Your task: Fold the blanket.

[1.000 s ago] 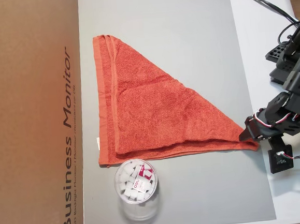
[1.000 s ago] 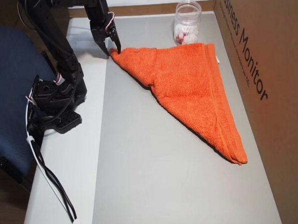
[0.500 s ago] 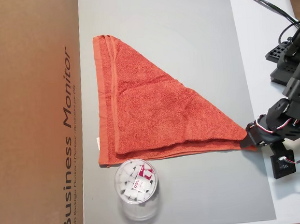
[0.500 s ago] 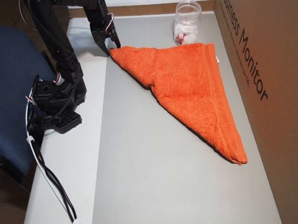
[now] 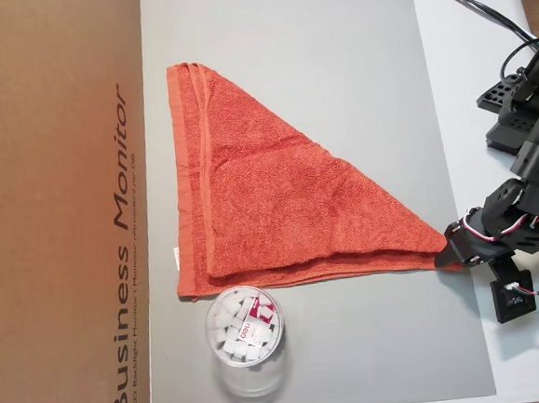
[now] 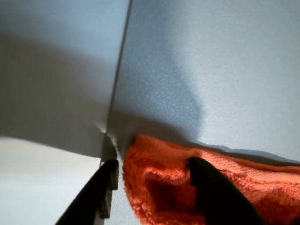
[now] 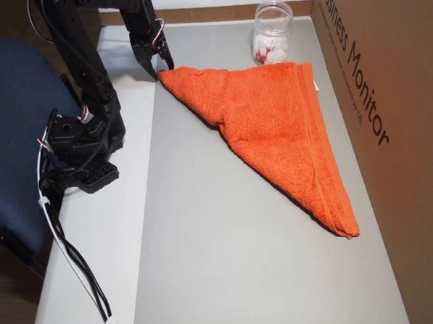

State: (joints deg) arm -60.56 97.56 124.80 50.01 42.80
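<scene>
The blanket [image 5: 270, 201] is an orange-red terry towel lying in a triangle on the grey mat [image 5: 334, 66]. Its sharp corner points at the mat's right edge in one overhead view, and at the upper left of the blanket [image 7: 280, 122] in the other. My gripper [image 5: 442, 258] sits low at that corner, also seen from the other side [image 7: 162, 69]. In the wrist view the gripper [image 6: 154, 164] is open. Its two dark fingers [image 6: 105, 187] straddle the blanket's corner [image 6: 159, 197], and the right finger touches the cloth.
A clear jar [image 5: 246, 339] of white pieces stands beside the blanket's long hemmed edge. A tall cardboard box [image 5: 53, 181] walls off the mat's far side. The arm base [image 7: 81, 147] and cables lie on the white table, next to a blue chair [image 7: 11, 129].
The gripper has shifted slightly outward along the mat's edge at the blanket's corner. The corner, slightly bunched a second ago, is still bunched. The rest of the blanket has not moved.
</scene>
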